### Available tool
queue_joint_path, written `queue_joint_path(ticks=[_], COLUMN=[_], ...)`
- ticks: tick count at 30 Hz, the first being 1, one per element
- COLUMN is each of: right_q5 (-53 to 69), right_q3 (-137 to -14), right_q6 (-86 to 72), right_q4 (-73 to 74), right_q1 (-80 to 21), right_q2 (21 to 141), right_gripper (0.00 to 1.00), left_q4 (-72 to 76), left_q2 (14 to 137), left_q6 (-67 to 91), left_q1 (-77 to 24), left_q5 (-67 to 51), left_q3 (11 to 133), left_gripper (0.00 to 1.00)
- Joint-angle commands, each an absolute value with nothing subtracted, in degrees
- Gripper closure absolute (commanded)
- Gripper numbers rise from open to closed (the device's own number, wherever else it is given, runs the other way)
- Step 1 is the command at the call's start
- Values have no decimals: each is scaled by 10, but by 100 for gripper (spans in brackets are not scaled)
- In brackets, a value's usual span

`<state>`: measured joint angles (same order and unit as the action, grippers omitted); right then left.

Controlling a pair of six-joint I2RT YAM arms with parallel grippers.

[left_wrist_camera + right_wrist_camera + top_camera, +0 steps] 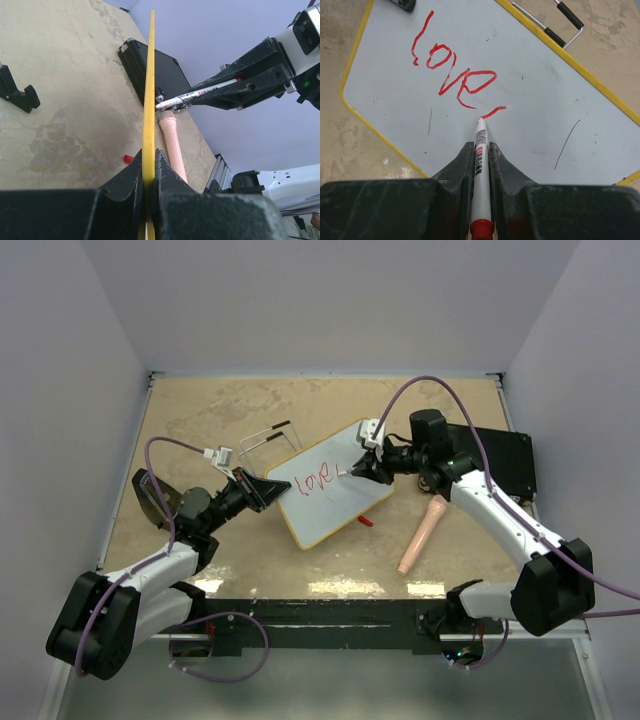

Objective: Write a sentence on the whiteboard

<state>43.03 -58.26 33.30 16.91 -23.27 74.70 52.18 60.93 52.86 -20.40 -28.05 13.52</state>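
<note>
The whiteboard (pixel 335 512) is tilted up off the table, white face with a thin yellow rim. My left gripper (pixel 268 492) is shut on its left edge; in the left wrist view the rim (pixel 149 90) runs edge-on between the jaws of that gripper (pixel 149 167). My right gripper (pixel 362 468) is shut on a white marker (pixel 480 165) with a red end. The marker tip touches the board face (pixel 545 85). The sentence (pixel 455 70) reads "love" in red, followed by a short fresh stroke at the tip. It also shows from above as the red writing (pixel 318 483).
A black rectangular case (pixel 500 460) lies at the right behind my right arm. A pink handle-shaped object (pixel 422 533) and a small red cap (pixel 366 522) lie near the board's lower right. A wire stand (pixel 270 437) lies behind the board.
</note>
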Motion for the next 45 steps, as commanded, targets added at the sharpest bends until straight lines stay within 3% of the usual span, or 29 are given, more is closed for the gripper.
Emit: queue_joint_path(ticks=[1, 15, 32, 45], right_q5=[414, 349, 396, 392], right_q3=[-606, -609, -628, -631], right_q6=[317, 253, 369, 339], right_q4=[143, 88, 214, 182], right_q1=[-236, -235, -235, -235], right_q2=[742, 747, 765, 768], right_gripper=[100, 100, 100, 100], left_q4=[624, 628, 604, 609], left_q2=[606, 615, 597, 606], left_q6=[538, 538, 528, 529], left_q1=[-207, -207, -192, -189], left_q5=[-301, -319, -311, -327], left_q3=[175, 172, 176, 173], left_gripper=[100, 100, 100, 100])
